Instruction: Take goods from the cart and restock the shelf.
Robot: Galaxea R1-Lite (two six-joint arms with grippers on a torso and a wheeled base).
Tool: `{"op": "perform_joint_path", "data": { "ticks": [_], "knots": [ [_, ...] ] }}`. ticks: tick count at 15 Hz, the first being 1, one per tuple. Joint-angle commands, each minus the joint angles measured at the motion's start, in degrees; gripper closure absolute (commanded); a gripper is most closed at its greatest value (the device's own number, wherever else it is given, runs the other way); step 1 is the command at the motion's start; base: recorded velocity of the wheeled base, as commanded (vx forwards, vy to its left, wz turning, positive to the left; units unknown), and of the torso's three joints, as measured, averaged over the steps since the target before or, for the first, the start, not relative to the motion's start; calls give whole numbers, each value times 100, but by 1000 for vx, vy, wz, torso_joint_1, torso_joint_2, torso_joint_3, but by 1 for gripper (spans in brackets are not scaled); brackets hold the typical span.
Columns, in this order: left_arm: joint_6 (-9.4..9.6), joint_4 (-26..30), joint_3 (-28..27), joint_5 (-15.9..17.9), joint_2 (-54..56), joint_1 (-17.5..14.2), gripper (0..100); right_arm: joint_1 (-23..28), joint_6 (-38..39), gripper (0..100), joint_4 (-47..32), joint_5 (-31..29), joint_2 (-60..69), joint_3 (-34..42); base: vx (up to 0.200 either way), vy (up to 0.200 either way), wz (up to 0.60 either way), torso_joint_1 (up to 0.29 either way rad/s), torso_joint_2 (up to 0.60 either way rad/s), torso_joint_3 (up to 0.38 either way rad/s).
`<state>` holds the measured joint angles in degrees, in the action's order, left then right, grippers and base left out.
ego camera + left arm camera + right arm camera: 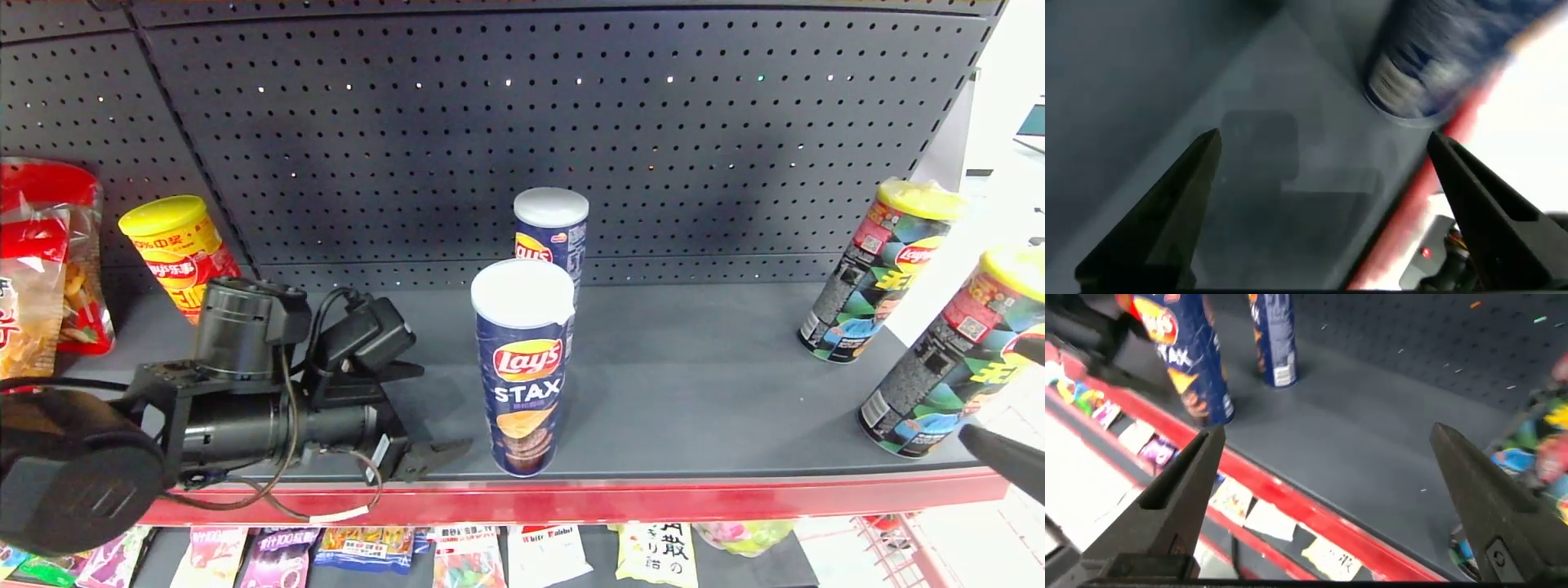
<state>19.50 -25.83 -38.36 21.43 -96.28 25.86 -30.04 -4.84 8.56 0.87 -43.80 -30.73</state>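
Bearings are taken from the head view, with the front blue can (522, 384) as dial centre.

1. The front blue can stands upright on the grey shelf (694, 392), close to its red lip (653, 494). It has a white lid, a red-and-yellow emblem, white lettering and a picture of crisps.
2. The rear blue can (551, 233) has the same livery and stands upright at 12 o'clock, just behind the first and near the pegboard (531, 122). The right wrist view adds a white printed panel low on its side.
3. At 10 o'clock are a yellow-lidded can (180, 249) with a red and yellow label and a snack bag (41, 269).
4. Two multicoloured cans (878, 273) with yellow lids lean between 2 and 3 o'clock.
5. Packets (490, 555) lie below the lip at 6 o'clock. The right wrist view shows them from the side.
6. The left gripper (1324, 137) is at 9 o'clock, low over the shelf. Its fingers are spread wide with nothing between them. Its wrist view gives a blurred can foot beside the lip.
7. The right gripper (1328, 431) is at 3 o'clock by the nearer multicoloured can, spread wide and holding nothing. Contact with that can cannot be judged.
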Motion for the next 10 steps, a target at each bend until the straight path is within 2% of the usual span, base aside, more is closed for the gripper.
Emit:
{"op": "perform_joint_path", "data": {
  "ticks": [1, 10],
  "knots": [
    [1, 8, -251, -16, -462, 42, 0, 59, 18, 0, 6, -7, 117, -3, 0, 0, 0, 0, 0, 0],
    [-17, -1, -839, -95, -928, 113, 0, 59, 106, 0, 6, 1, 73, 23, 0, 0, 0, 0, 0, 0]
  ]
}}
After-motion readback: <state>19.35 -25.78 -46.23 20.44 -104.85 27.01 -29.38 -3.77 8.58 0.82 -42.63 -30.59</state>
